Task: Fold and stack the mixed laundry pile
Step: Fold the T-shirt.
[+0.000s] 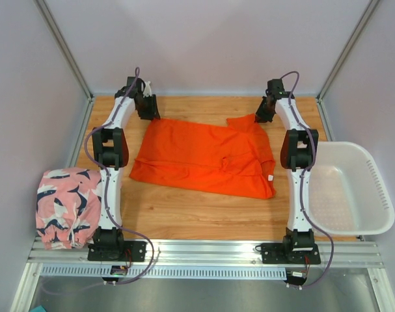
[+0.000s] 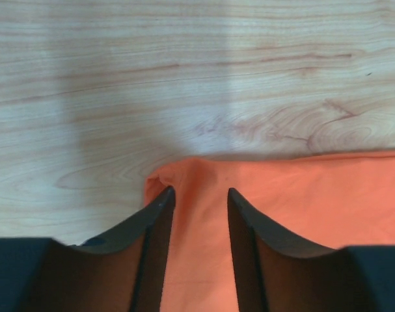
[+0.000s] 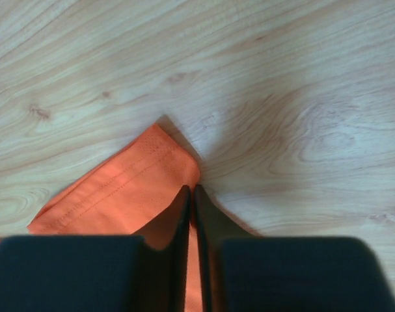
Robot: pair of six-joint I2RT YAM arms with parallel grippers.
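Observation:
Of the mixed laundry pile, a bright orange garment (image 1: 204, 159) lies spread flat mid-table. A pink garment with a dark-and-white pattern (image 1: 66, 207) lies folded at the table's left edge. My left gripper (image 1: 148, 110) is at the orange garment's far left corner. In the left wrist view this gripper (image 2: 198, 194) stands open, its jaws astride the orange corner (image 2: 184, 172), with cloth lying between them. My right gripper (image 1: 262, 116) is at the far right corner. In the right wrist view it (image 3: 192, 190) is shut on the hemmed orange edge (image 3: 138, 175), a thin strip of cloth showing between the fingers.
A white slotted plastic basket (image 1: 373, 188) stands at the right, past the right arm. The wooden tabletop (image 1: 204, 214) shows bare between the orange garment and the arm bases. Walls close in the back and both sides.

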